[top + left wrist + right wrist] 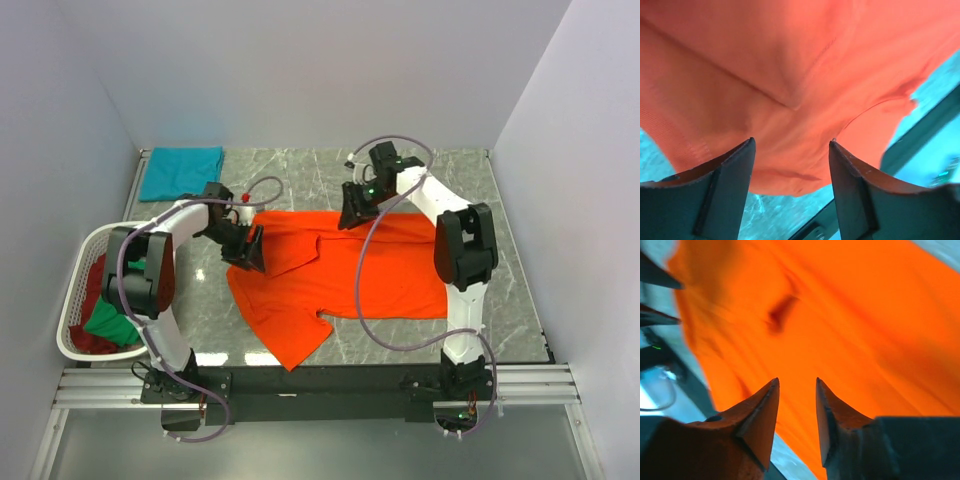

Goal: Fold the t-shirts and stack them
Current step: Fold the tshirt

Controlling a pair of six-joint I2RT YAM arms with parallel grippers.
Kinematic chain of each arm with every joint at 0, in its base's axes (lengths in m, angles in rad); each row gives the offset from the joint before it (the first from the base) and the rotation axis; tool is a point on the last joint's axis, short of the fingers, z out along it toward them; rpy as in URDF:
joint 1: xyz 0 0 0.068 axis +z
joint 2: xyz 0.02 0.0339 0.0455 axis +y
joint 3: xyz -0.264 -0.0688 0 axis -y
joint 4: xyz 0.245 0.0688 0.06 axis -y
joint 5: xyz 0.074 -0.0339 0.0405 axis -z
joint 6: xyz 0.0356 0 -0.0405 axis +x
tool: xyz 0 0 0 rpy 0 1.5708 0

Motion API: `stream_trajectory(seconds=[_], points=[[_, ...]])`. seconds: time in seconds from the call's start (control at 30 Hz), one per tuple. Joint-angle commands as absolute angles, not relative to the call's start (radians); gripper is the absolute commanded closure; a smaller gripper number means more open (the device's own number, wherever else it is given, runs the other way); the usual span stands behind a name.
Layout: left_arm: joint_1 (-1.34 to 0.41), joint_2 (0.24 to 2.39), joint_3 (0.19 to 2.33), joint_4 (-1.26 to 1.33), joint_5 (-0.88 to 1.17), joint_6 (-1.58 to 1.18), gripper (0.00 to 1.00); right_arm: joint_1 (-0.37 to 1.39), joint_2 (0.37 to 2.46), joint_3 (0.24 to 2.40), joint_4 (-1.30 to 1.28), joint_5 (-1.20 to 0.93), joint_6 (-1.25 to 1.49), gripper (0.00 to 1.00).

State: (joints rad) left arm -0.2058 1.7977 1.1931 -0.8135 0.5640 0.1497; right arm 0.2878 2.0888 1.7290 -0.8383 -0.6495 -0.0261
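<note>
A bright orange t-shirt [340, 275] lies spread on the marble table, with one part folded over near its left edge. It fills the left wrist view [790, 75] and the right wrist view [850, 315]. My left gripper [250, 252] is open and empty, just above the shirt's left edge. My right gripper [352, 215] is open and empty above the shirt's far edge. A teal t-shirt [181, 171] lies folded at the far left corner. A green t-shirt [118, 322] and a dark red t-shirt [90, 290] lie in the basket.
A white slatted laundry basket [78, 275] stands at the left edge of the table. White walls close in the table on three sides. The arm bases and a black rail [320, 380] run along the near edge.
</note>
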Motion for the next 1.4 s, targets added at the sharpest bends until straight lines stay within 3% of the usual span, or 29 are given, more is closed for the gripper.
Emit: stream_trajectory(seconds=[0.0, 0.43, 0.6, 0.9, 1.37], points=[[-0.164, 1.729, 1.167, -0.762, 0.773, 0.062, 0.34, 0.339, 2.086, 1.71, -0.671, -0.747, 0.139, 0.56], [-0.16, 1.732, 1.023, -0.566, 0.765, -0.182, 0.39, 0.422, 2.204, 1.727, -0.676, -0.69, 0.192, 0.52], [-0.158, 1.789, 1.034, -0.546, 0.769, -0.212, 0.4, 0.437, 2.207, 1.703, -0.66, -0.687, 0.207, 0.47], [-0.156, 1.882, 1.092, -0.535, 0.75, -0.238, 0.43, 0.448, 2.24, 1.713, -0.666, -0.703, 0.219, 0.48], [-0.156, 1.867, 1.108, -0.54, 0.788, -0.244, 0.65, 0.46, 2.246, 1.726, -0.676, -0.735, 0.224, 0.58]])
